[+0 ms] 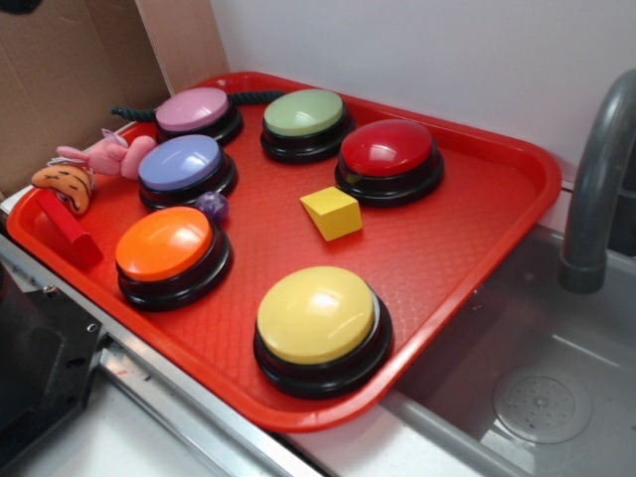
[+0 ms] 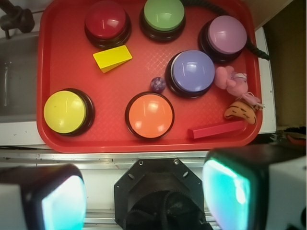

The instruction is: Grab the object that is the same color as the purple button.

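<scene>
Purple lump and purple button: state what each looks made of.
Purple lump: probably glossy moulded plastic or rubber; bumpy surface with small highlights. Purple button: smooth, semi-gloss plastic dome showing soft reflections, on a shiny black plastic base.

A plain white wall [image 1: 417, 50] rises behind the scene, and a brown cardboard panel [image 1: 70, 70] leans at the left of it. A stainless-steel sink basin [image 1: 517, 338] with a round perforated drain [image 1: 542, 402] sits to the right, under a curved grey faucet pipe [image 1: 596, 189]. A light grey metal counter edge [image 1: 169, 388] runs along the front. The light is even and soft, with gentle reflections on the steel.
</scene>
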